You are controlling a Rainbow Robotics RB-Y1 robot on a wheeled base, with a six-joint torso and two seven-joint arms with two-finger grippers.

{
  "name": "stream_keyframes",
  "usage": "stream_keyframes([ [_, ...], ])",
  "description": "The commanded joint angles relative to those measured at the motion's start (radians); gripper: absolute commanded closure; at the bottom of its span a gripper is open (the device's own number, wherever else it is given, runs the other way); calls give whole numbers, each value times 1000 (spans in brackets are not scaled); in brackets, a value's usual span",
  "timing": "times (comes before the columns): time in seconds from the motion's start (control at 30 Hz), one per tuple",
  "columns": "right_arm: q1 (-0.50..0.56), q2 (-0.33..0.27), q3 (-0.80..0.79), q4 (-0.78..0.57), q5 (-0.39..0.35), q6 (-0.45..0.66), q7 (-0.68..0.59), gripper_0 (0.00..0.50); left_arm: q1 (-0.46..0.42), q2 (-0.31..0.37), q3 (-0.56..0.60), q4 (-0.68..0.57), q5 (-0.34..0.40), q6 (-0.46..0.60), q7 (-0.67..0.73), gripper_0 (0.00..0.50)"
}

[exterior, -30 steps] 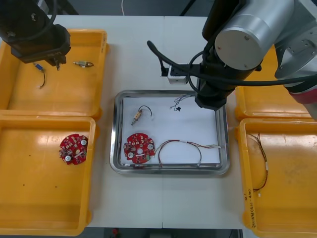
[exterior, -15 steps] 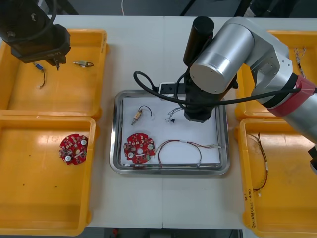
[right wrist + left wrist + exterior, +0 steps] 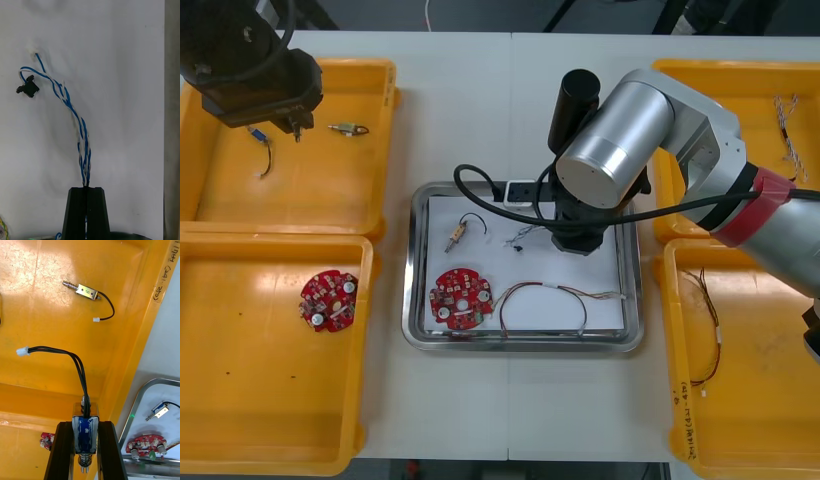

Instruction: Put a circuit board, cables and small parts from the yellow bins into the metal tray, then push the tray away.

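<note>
A light table (image 3: 480,110), seamed down its middle, runs out to a dark floor (image 3: 480,12) past its far edge. Four yellow bins (image 3: 270,400) of smooth moulded plastic stand two to a side. Between them sits the metal tray (image 3: 412,300), a shiny rounded rim around a white inside. The right arm (image 3: 620,140), a thick silver cylinder with a red band on the forearm, reaches across the tray's far half and points down. Its right gripper (image 3: 87,189) is low over the white lining, jaws pinched nearly together partway along a twisted blue and white cable (image 3: 71,107), which curves away over the lining to a small black plug (image 3: 27,88). The black left arm (image 3: 250,60) hangs over the far left bin (image 3: 330,190). The left gripper (image 3: 85,423) has its jaws apart by the width of a small metal part (image 3: 85,433) with a blue-wrapped body. Two black leads (image 3: 75,356) arc from this part to a white connector (image 3: 22,351). A brass-coloured metal part (image 3: 84,291) lies on that bin's floor. A round red circuit board (image 3: 461,298) lies at the tray's near left. A thin looped cable (image 3: 545,295) lies just beside it, and another small part (image 3: 457,236) with a black lead lies farther in. A second red board (image 3: 329,299) lies in the near left bin, and a red and yellow cable (image 3: 707,330) in the near right bin.
</note>
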Motion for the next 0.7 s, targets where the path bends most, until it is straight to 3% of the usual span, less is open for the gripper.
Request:
stream_keyframes([
  [0.03,14,7,14,-12,13,-8,-18,500,-14,-6,27,-31,-8,9,-66,500],
  [0.13,14,7,14,-10,10,-8,-21,485,-12,-8,27,-31,-7,9,-66,498],
  [0.2,14,7,14,-10,10,-8,-21,409,-14,-6,27,-31,-8,9,-66,498],
  [0.27,14,7,16,-10,7,-8,-22,384,-14,-6,27,-31,-8,10,-66,500],
  [0.3,14,5,16,-10,5,-8,-25,93,-14,-6,27,-31,-8,9,-66,498],
  [0.33,16,5,17,-10,2,-8,-28,11,-14,-6,25,-31,-8,10,-67,499],
  [0.7,25,-13,16,-12,-10,-16,-41,0,-14,-6,27,-31,-8,10,-67,499],
])
